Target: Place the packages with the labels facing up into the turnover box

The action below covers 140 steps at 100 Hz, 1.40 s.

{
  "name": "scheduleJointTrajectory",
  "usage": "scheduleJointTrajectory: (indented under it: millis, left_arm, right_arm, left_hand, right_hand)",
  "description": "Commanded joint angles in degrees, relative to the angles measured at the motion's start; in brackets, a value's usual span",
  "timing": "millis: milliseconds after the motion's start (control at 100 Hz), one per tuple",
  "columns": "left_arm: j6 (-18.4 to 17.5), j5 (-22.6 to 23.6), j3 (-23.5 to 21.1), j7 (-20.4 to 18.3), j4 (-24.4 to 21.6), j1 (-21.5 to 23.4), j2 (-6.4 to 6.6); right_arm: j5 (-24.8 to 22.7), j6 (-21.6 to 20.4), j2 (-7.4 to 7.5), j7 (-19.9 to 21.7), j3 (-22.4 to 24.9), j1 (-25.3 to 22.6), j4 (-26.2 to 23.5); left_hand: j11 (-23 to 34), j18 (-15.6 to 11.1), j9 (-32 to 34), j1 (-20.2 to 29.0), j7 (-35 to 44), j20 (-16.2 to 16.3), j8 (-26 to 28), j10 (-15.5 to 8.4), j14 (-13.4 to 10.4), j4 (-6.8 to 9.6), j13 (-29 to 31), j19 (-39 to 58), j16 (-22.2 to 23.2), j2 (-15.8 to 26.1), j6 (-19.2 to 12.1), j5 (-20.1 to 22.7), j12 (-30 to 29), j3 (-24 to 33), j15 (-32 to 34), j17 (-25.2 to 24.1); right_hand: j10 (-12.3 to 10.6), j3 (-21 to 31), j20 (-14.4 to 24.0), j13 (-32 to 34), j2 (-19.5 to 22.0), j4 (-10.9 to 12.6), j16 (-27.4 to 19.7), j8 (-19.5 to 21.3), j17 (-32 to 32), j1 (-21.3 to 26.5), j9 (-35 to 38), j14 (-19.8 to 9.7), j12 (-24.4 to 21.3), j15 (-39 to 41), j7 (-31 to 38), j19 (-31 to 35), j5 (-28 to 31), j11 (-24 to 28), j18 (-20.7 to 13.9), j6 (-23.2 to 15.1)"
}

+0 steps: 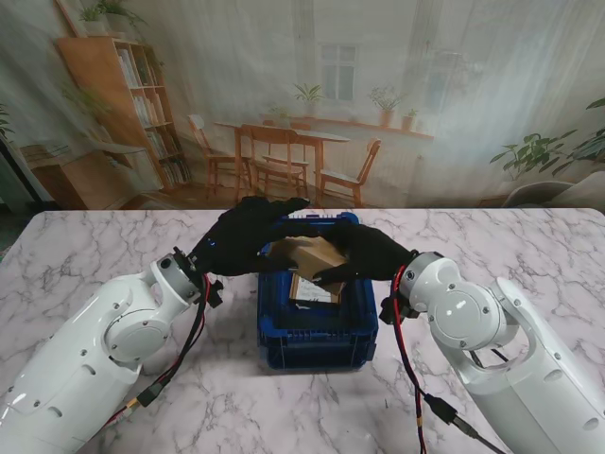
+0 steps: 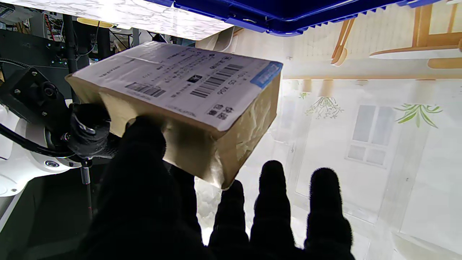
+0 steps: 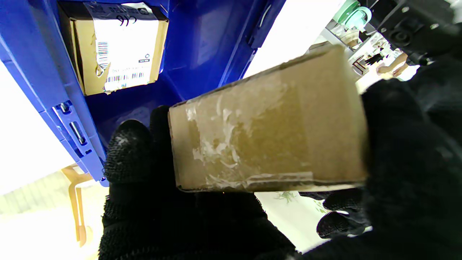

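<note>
A brown cardboard package (image 1: 312, 253) hangs over the blue turnover box (image 1: 317, 352), between my two black-gloved hands. My right hand (image 1: 369, 253) is shut on it, thumb on one side and fingers on the other, as the right wrist view shows (image 3: 267, 137). My left hand (image 1: 248, 232) lies at the package's far left side, its thumb (image 2: 144, 144) against the cardboard and its fingers spread straight. The white barcode label (image 2: 187, 83) faces the table; plain taped cardboard faces up. A second package (image 1: 315, 289) lies in the box with its label up (image 3: 122, 47).
The box stands mid-table on white marble (image 1: 113, 246), with its blue walls (image 3: 202, 43) rising around the package inside. A printed room backdrop (image 1: 302, 95) hangs behind the table's far edge. Red and black cables (image 1: 408, 378) run along both forearms.
</note>
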Motion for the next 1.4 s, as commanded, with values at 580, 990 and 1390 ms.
scheduleJointTrajectory:
  millis: [580,990,1390]
  left_arm:
    - [3.6,1.8,0.4,-4.0,2.1,-3.4,0.54]
    - [3.8,1.8,2.9,-5.5,4.2,-5.7,0.74]
    - [2.8,-0.8,3.5,-4.9,5.2,-5.7,0.35]
  right_arm:
    - [3.4,-1.1,0.65,3.9,0.0,-0.5,-1.1]
    - [7.7,-0.6,0.97,6.2,0.1,-0.4,-1.3]
    - [7.4,0.5,0.89,6.0,-0.6,0.5,-0.7]
  left_hand:
    - [-1.7,-1.0,-4.3,1.4,-16.1,0.7,-10.8,0.6,-1.1,2.79,-0.1,0.9,0.4,-2.1,2.4,-8.0,-1.1,2.4,0.3,-0.7]
    - [-0.7,-1.2,-5.5,5.0,-8.1,0.8,-1.0,1.7,-0.6,3.32,-0.1,0.9,0.9,-0.7,-0.4,-6.6,-0.5,4.7,0.9,-0.6]
    - [-0.1,-1.0,-3.3,5.4,6.7,1.0,10.5,1.0,-0.8,1.97,0.6,0.4,1.4,1.7,-2.0,-2.5,0.3,3.4,1.1,-0.9]
  right_hand:
    - [-2.2,16.2,0.7,5.4,8.2,5.1,2.7,1.7,1.8,15.0,1.2,-4.5,0.3,5.0,11.8,2.3,7.4,0.9,-1.3,-11.0]
    - [-2.0,16.0,0.9,5.9,8.3,4.9,2.8,1.1,2.3,15.2,1.4,-4.6,0.3,5.4,11.9,2.6,7.6,0.8,-1.1,-10.8]
    - [-2.0,15.8,0.9,5.9,8.4,4.8,2.8,0.6,2.3,15.3,1.4,-4.5,0.3,5.3,11.8,2.5,7.7,0.7,-1.1,-10.8]
